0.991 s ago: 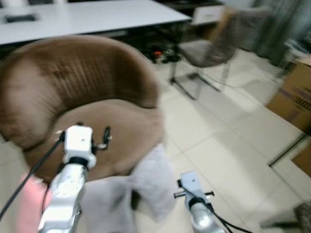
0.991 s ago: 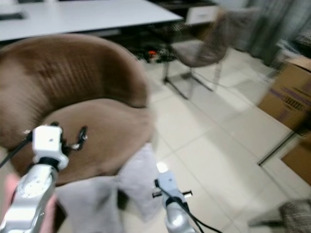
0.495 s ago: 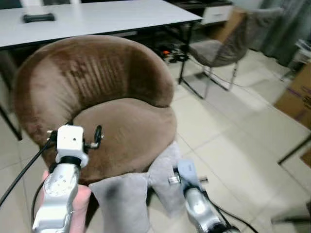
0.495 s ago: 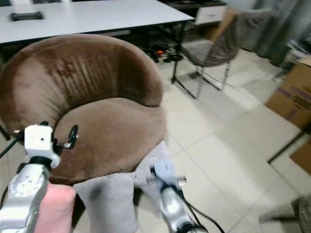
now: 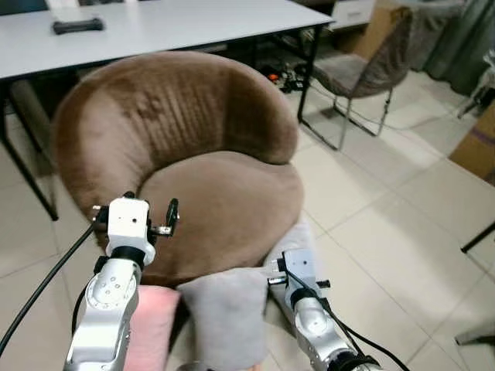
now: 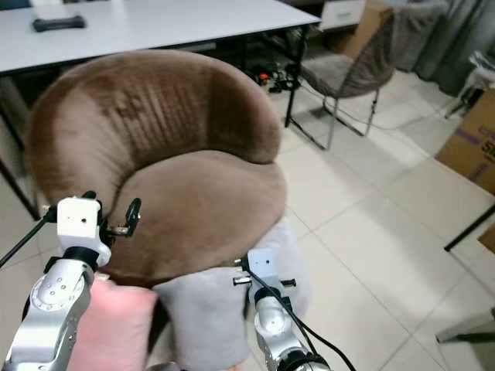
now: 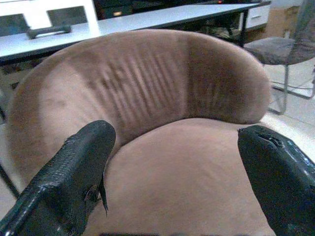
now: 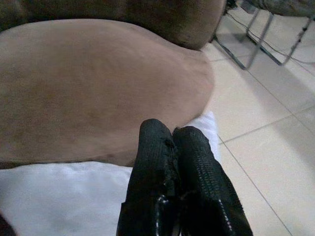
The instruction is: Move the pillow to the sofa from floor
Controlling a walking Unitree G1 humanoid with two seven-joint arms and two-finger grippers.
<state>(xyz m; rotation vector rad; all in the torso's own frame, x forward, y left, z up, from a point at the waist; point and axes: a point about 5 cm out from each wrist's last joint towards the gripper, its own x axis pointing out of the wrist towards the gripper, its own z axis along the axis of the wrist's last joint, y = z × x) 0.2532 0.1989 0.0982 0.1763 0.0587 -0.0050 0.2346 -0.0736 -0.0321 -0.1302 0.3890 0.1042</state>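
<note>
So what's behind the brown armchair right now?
Behind the brown armchair stands a white table with a dark object on top. The chair's back hides the floor under the table.

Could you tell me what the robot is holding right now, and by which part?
The right pincer is shut over the grey pillow; a grip cannot be confirmed. The left pincer is open and empty.

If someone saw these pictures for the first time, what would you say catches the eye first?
A big round brown sofa chair fills the middle of the scene, with a white table behind it. A grey pillow leans against its front edge, a pink one beside it. The left claw is open before the seat; the right claw is shut over the grey pillow.
</note>
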